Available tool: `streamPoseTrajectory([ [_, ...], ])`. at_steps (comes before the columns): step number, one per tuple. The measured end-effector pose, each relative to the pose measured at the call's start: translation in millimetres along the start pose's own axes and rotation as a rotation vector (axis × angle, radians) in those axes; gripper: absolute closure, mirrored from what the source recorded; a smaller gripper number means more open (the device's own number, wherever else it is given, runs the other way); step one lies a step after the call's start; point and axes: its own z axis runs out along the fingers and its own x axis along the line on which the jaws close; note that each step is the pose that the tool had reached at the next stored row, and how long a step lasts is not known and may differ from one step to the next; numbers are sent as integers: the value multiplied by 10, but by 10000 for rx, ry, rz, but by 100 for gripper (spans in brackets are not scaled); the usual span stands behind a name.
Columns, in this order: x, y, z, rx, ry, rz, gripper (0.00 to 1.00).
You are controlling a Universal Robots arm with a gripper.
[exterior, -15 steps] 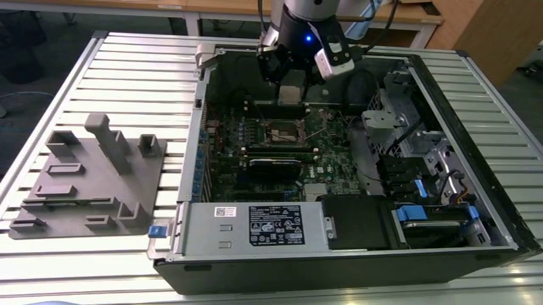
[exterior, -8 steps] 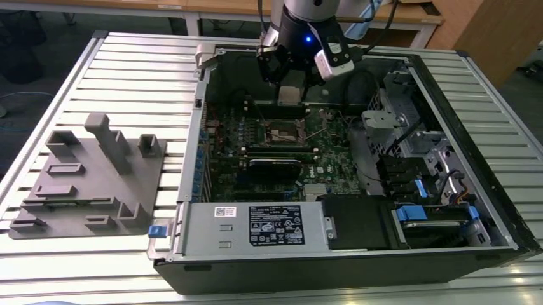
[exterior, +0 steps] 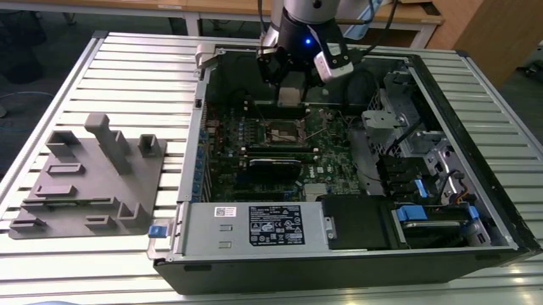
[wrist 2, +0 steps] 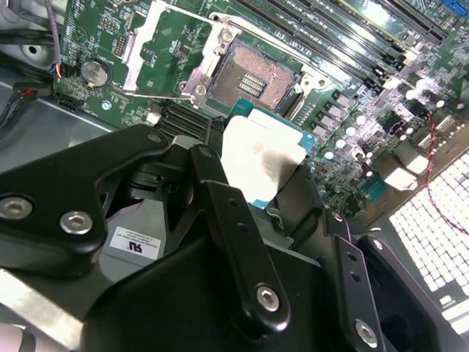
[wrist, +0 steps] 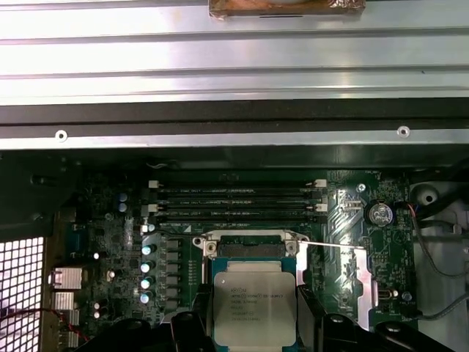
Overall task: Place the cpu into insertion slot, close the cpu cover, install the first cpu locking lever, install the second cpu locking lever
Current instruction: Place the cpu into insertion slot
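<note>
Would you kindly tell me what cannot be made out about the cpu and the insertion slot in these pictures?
1. The cpu: one edge is cut off by the first wrist view's frame; the gripper hides part in the second wrist view.
2. The insertion slot: mostly behind the cpu in the first wrist view.
3. The slot's contacts: too small in the exterior view.

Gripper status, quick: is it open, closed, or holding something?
Gripper: jaws closed on the chip, close to the empty socket.
</note>
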Motion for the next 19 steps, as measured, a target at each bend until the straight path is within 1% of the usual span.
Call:
streamPoseTrajectory([
  [15, -1, -4, 34, 4, 1, 0, 46],
  [17, -2, -14, 125, 3, 0, 0, 46],
  [19, -2, -14, 125, 3, 0, 0, 46],
])
